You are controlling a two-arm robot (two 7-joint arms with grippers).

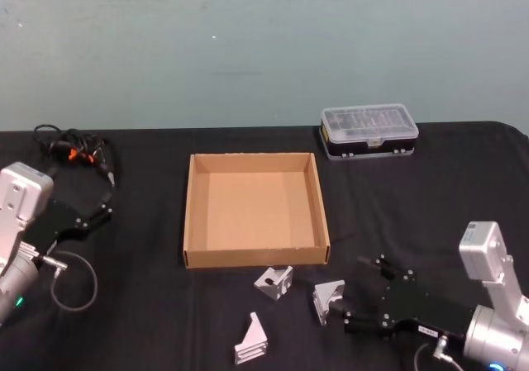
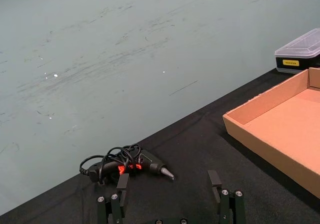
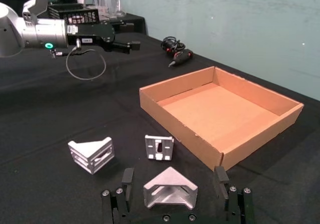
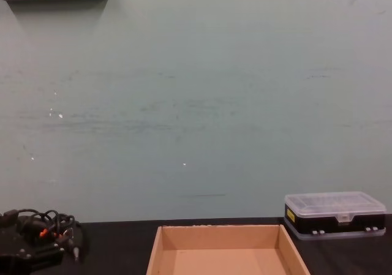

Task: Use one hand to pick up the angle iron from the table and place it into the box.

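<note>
While the right hand [image 1: 354,290] lies low on the table [image 1: 149,321] with its two fingers [image 3: 127,176] spread wide, one angle iron [image 1: 328,299] sits just ahead of the gap between them. It seems to touch neither finger, and its wide side runs across in the direction from one finger to the other. This hand is much the nearer one, so I think it only needs to move forward and pinch. A second corner piece [image 1: 274,282] and a third corner piece [image 1: 251,339] lie just to the left. Past them is the box [image 1: 186,222] with nothing in it. The left hand [image 1: 97,210], also spread, rests far off to the left.
</note>
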